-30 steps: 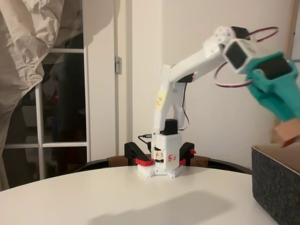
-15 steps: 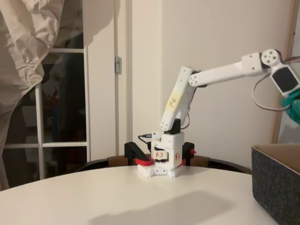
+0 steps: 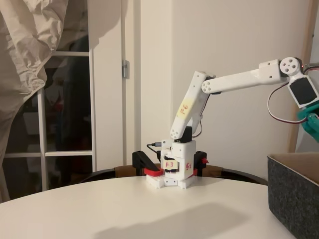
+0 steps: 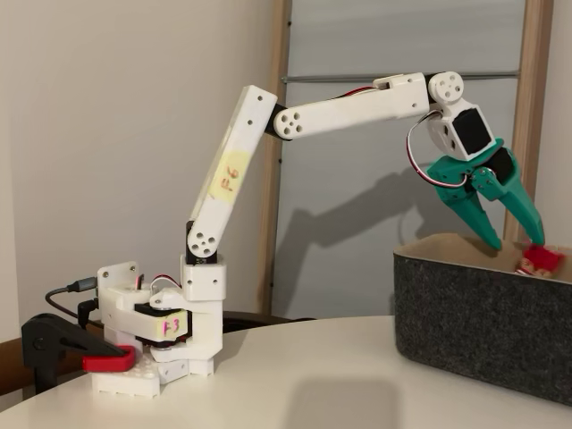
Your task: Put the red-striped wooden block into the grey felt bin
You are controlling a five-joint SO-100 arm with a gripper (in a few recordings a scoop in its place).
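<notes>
The white arm [image 4: 295,116] stands on its base at the far side of the pale round table [image 3: 124,209] and reaches out to the right, its upper link leaning up and its forearm running nearly level toward the grey felt bin [image 4: 474,326]. In a fixed view the teal gripper [image 4: 514,234] hangs just above the bin's open top with its two fingers [image 4: 474,210] partly open, pointing down and to the right, and nothing sits between them. The red-striped wooden block [image 4: 539,259] shows just past the right finger's tip, its red-and-white end peeking above the bin's near wall against the lighter tan inside; it looks free of the gripper, though whether it rests on something inside the bin or is in the air cannot be told from here. In the other fixed view the bin [image 3: 294,194] sits at the right edge of the table, dark and straight-sided, and only a sliver of the teal gripper [image 3: 312,122] shows at the right border above it, too little to judge its opening there. A red and black clamp [image 3: 149,167] grips the table edge at the arm's base, and a crumpled pale sheet [image 3: 30,50] hangs at the far left beside a glass-paned door [image 3: 65,114]
</notes>
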